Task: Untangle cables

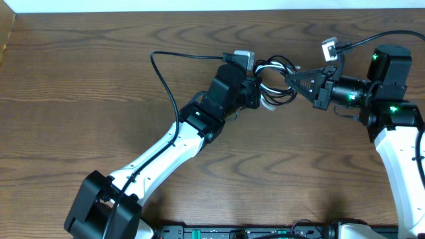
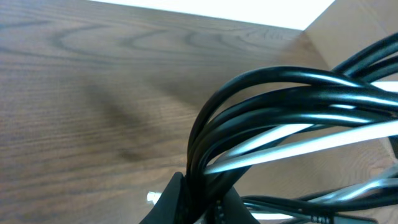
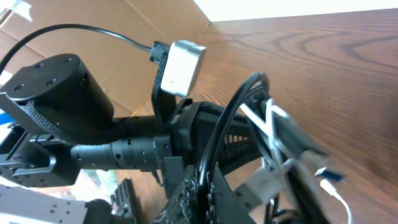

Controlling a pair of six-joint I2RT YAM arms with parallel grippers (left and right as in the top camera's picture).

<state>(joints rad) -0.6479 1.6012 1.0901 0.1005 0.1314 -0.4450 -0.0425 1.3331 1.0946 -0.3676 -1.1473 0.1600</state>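
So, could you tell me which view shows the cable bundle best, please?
Left wrist: the cable bundle fills its right half, black and white strands sharp. Overhead shows it small, partly hidden; right wrist, blurred loops.

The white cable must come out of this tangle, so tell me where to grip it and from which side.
Grip the white cable at its free end, which pokes out from under the black loops toward the robot's base; come from that side. Further in it threads through those loops, clamped in the left gripper, so a clean hold there looks unlikely.
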